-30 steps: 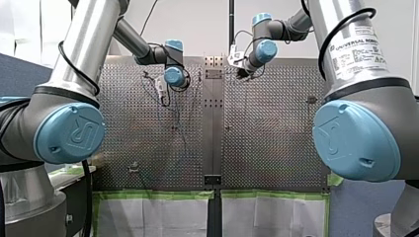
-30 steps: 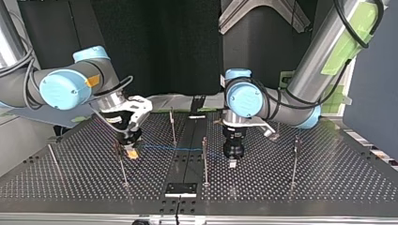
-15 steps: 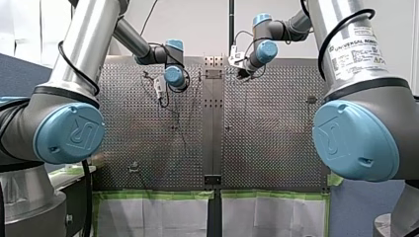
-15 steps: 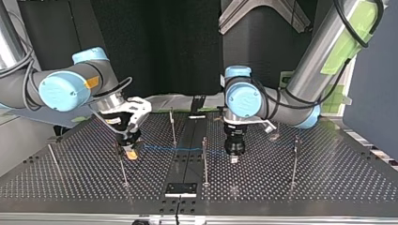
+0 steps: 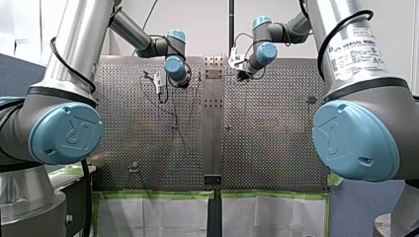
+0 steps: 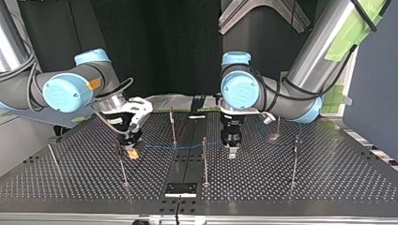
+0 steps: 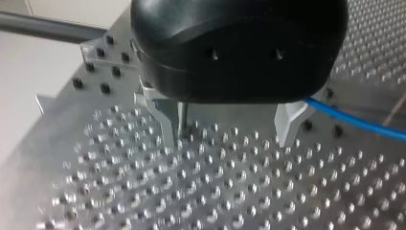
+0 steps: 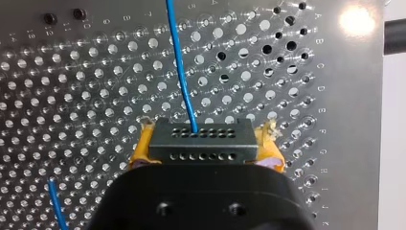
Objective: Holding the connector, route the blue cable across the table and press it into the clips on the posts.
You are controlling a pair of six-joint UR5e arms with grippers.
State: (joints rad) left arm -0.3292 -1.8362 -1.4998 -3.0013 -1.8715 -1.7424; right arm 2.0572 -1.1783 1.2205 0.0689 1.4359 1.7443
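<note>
In the left half of the top view, my right gripper point(image 6: 133, 151) is clamping the black connector point(image 8: 198, 139) by its two ends between yellow pads point(image 8: 143, 146). The blue cable point(image 6: 180, 147) is leaving the connector's face and running across the middle of the frame, past the posts point(image 6: 204, 159) toward my left gripper point(image 6: 231, 151). That gripper is hanging just above the perforated table point(image 6: 328, 187) with its metal fingers point(image 7: 163, 120) spread apart and gripping nothing; in its wrist view the cable is passing just outside one finger rather than between them. The cable is looking thin, light and limp, so it is likely going to sag and swing wherever it is unsupported. The connector is rigid and is giving the one sure hold, and for pressing, the strand is probably best pinched close beside a post. The clips are too small to make out, so I cannot tell whether the cable is sitting in any. A thin upright rod point(image 7: 182, 120) is standing just inside one left finger; whether it is a post is unclear. In the front view the big arm joints are filling both lower corners and the cable is barely showing.
</note>
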